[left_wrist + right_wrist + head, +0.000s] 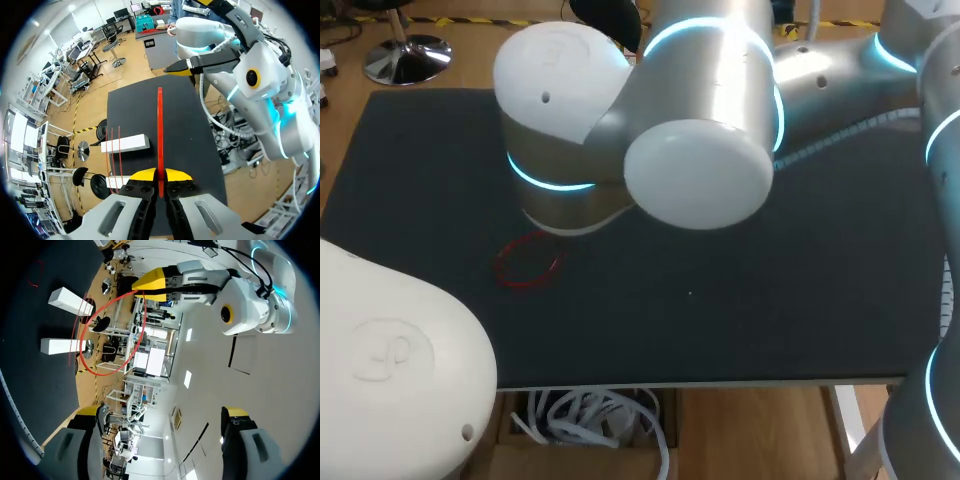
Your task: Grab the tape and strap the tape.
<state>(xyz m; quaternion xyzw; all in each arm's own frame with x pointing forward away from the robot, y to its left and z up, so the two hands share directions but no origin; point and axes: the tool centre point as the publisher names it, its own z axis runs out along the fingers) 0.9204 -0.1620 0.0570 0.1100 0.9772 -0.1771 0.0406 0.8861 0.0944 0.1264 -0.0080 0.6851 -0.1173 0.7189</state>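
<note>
While the left hand [160, 173] pinches the red tape loop [160, 125] over the table [187, 135], right hand [161, 411] hangs spread, empty. Grab looks done; strapping not yet begun.

My worktable [770, 320], topped with a dark matte mat.
A pale front edge shows below the mat; two white blocks [125, 143], perhaps foam, stand on it.

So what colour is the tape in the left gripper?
Red tape, clearest in the left wrist view.
</note>
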